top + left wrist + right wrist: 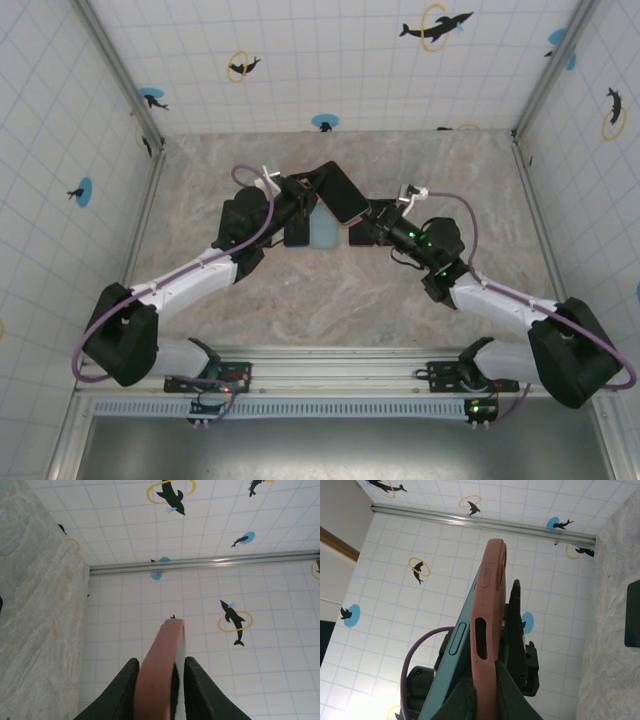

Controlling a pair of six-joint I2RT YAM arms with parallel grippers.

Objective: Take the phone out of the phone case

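**A:** Closest in, what have the left fingers (125,692) got?

**B:** The pink phone case (159,670) stands on edge between them and runs up past their tips. The left-hand finger lies against it. On the other side there is a pale strip along the case, then a thin dark slit before the second finger. I cannot tell whether they are pressing on it or only flanking it.

**A:** And from above?

**B:** Both arms meet over the middle of the table (330,310). The phone (338,192), dark screen up, hangs tilted between them, off the surface. The left fingers are at its far-left end and the right fingers (515,707) at its near-right end. On the table beneath lie a dark flat slab (297,238) and, just to its right, a pale blue slab (325,238), side by side.

**A:** How do the right fingers stand?

**B:** They are closed tight on the near end of the case, and its pink rim runs down between them. The teal-edged phone sits to the left of the case. At the far end the two are together. Toward the fingers they splay apart into a narrow wedge, and one finger seems to sit in that wedge, so the phone's near end lies outside the grip.
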